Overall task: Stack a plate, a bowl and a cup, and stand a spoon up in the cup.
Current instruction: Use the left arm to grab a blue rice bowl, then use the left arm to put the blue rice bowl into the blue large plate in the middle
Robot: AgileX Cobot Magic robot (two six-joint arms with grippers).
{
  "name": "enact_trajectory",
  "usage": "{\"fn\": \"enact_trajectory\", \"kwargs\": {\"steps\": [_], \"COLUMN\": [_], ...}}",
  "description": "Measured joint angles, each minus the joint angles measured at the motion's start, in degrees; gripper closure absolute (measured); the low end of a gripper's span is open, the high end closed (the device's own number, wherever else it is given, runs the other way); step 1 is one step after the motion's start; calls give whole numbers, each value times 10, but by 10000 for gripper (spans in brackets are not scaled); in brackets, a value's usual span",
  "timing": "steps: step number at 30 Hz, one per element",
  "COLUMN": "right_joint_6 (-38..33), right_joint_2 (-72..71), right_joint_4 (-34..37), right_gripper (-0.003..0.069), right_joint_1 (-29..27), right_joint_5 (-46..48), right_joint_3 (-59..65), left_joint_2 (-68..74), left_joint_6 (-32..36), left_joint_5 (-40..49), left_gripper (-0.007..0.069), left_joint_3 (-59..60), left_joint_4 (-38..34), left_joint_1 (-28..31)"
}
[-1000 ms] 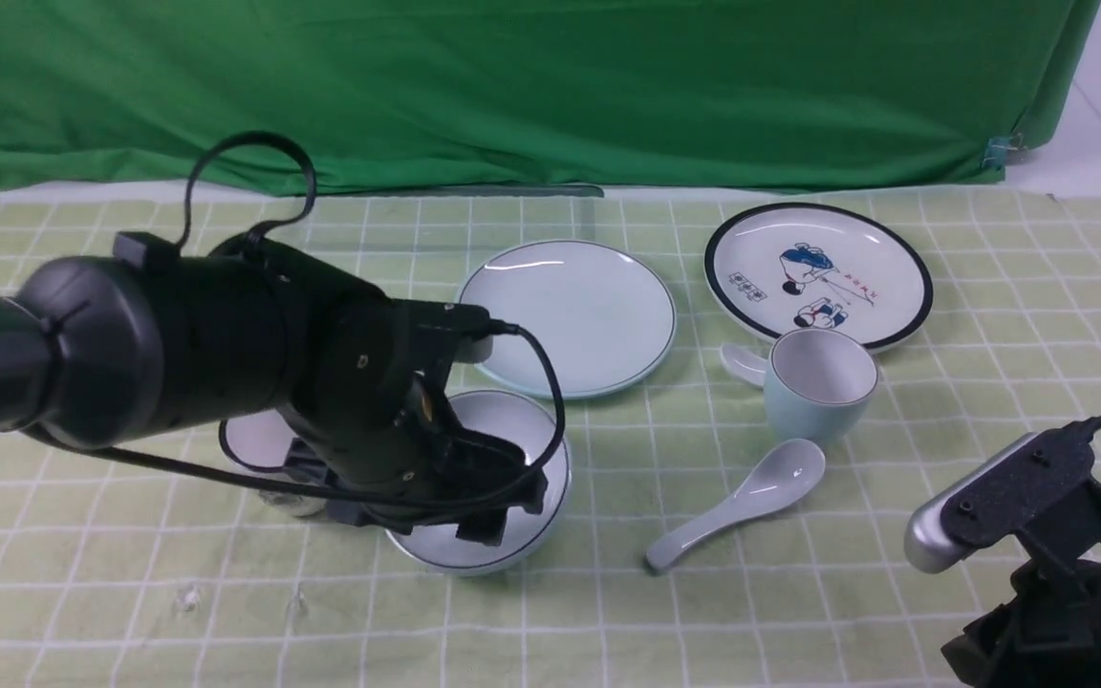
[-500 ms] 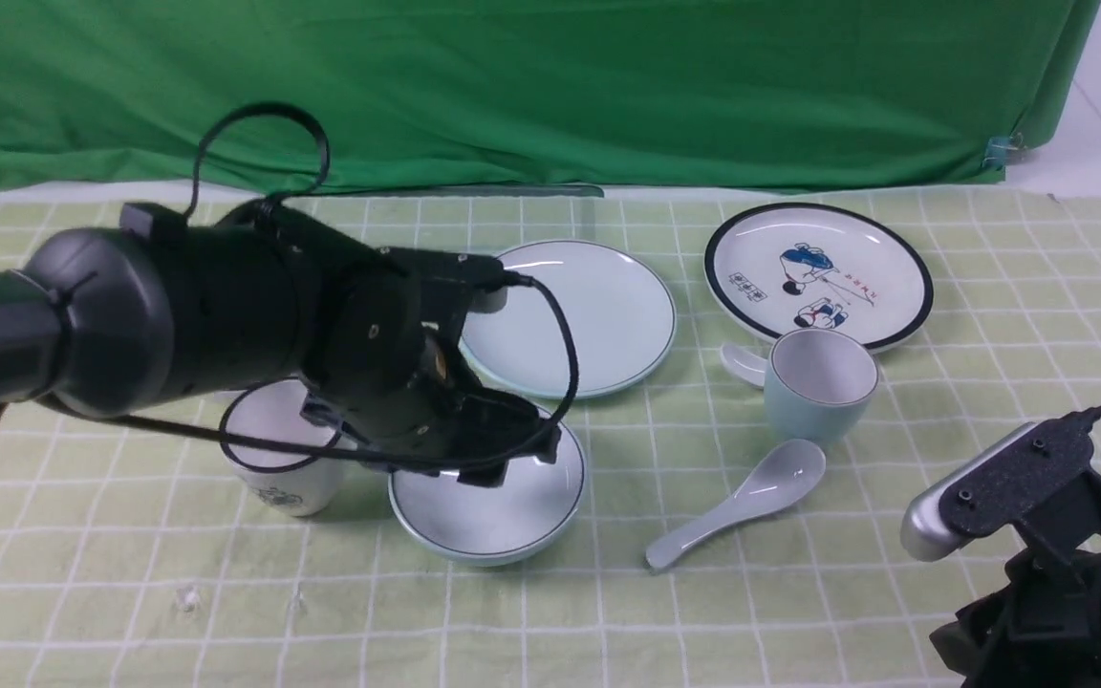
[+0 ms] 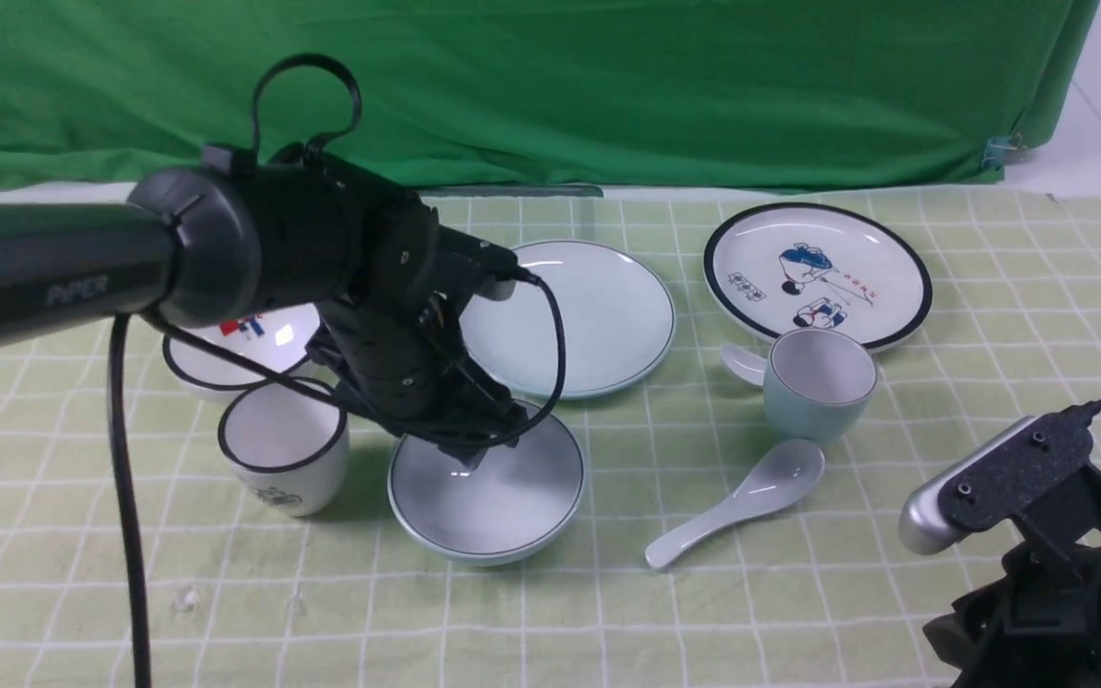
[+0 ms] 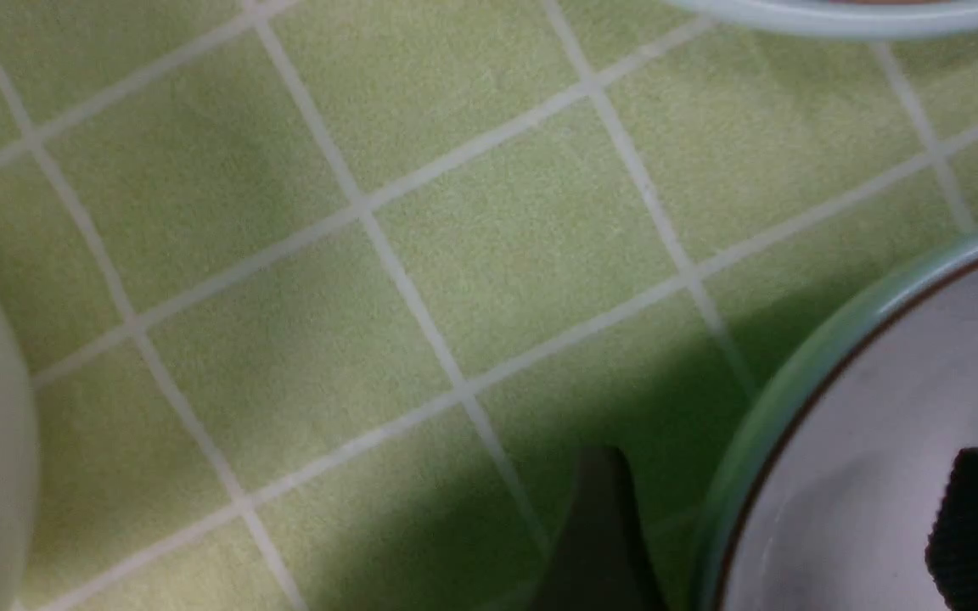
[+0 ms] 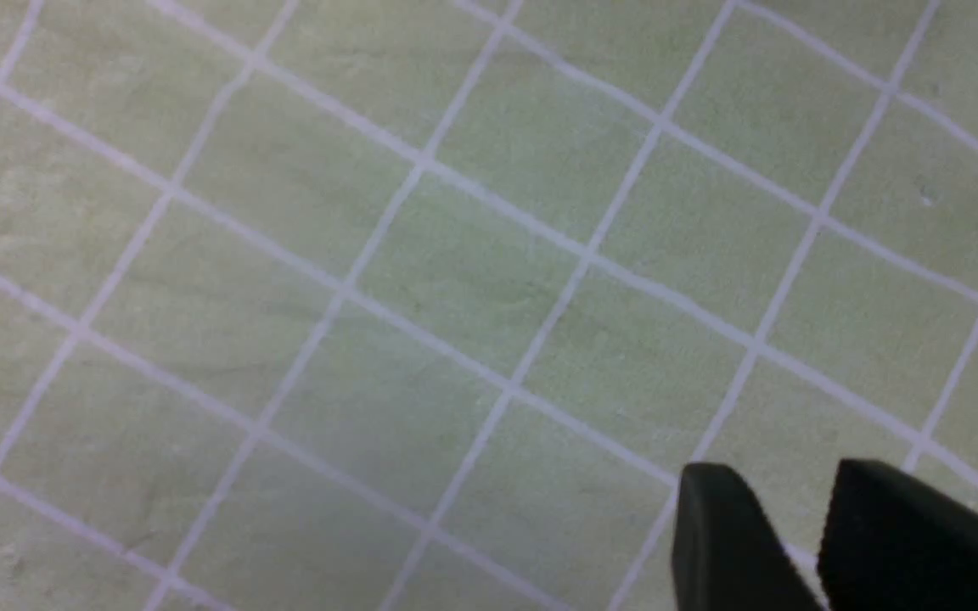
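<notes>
We find the plain pale blue shallow bowl resting on the green checked cloth, just in front of the pale blue round plate. The left gripper stands wide, straddling the bowl's rim and gripping nothing. The right gripper shows a narrow, empty gap over the cloth.

view: right wrist | right claw: slightly parted, nothing between | under it: green checked cloth
</notes>
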Motion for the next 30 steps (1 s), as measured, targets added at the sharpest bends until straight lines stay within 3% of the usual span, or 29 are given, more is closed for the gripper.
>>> {"fn": "enact_trajectory", "kwargs": {"steps": [2,6,7,9,11,14,20,24,30], "right_joint_6": [0,0,0,0,0,0,-1,-1,32], "right_joint_2": [0,0,0,0,0,0,0,1,1], "right_joint_4": [0,0,0,0,0,0,0,0,0], "right_gripper": [431,424,421,422,422,422,420,420,417], "right_joint_1": [0,0,0,0,0,0,0,0,0], "right_joint_5": [-1,-2,-5,-6,-9,-14,-17,-33,-167], "right_joint_3": [0,0,0,0,0,0,0,0,0], "left_joint_2": [3,5,3,0,-3,-3,9,50,94], "left_joint_6": [0,6,16,39,57,66,66,65,74], "left_joint_5": [0,13,28,45,53,36,-158,-227,-254], "left_gripper": [216,389,489,595,634,636,636,636,630], "left_joint_3": [-1,-5,-15,-35,-61,-86,-114,-115,-115], "left_joint_4": [1,-1,-4,-10,-25,-29,-72,-92,-97], "left_joint_1": [1,1,1,1,2,3,37,57,63]}}
